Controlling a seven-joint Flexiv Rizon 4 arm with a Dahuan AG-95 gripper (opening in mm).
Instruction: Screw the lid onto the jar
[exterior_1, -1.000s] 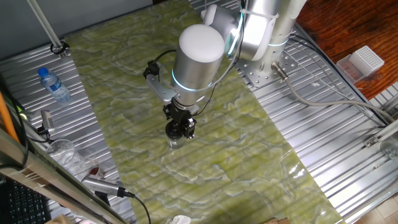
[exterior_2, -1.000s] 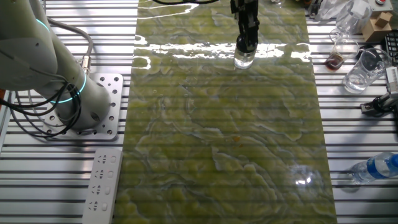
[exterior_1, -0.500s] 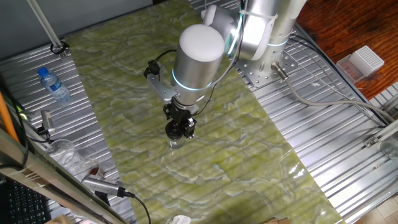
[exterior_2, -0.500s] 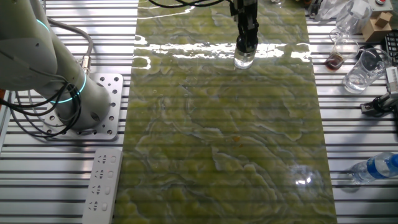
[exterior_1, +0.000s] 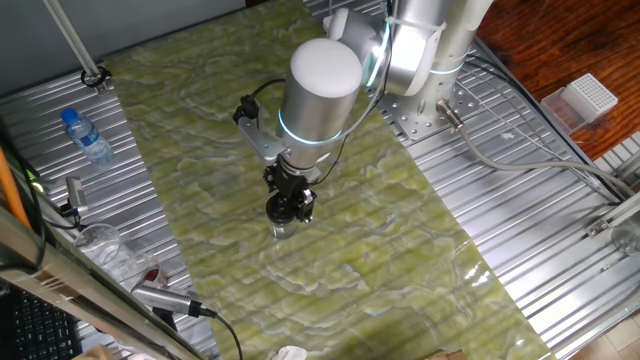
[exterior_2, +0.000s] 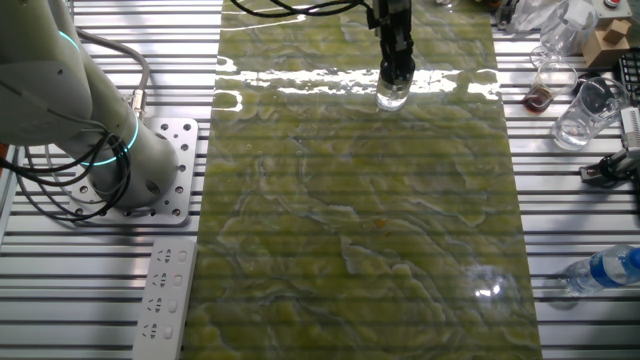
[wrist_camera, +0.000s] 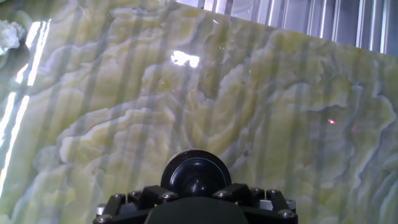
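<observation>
The small clear jar (exterior_1: 283, 233) stands upright on the green marbled mat, also seen in the other fixed view (exterior_2: 392, 98). The black lid (wrist_camera: 196, 172) sits on top of the jar, and its round shiny top shows in the hand view. My gripper (exterior_1: 290, 211) points straight down over the jar and is shut on the lid; it also shows in the other fixed view (exterior_2: 393, 72). The fingers hide the lid's sides, and the jar body is hidden in the hand view.
A water bottle with a blue cap (exterior_1: 86, 137) stands on the ribbed metal table beside the mat (exterior_1: 400, 250). Clear cups and clutter (exterior_2: 578, 110) sit at the table edge. The robot base (exterior_2: 130, 170) and a white power strip (exterior_2: 165, 298) are on the other side.
The wrist has come down slightly while staying over the jar. The jar has not moved.
</observation>
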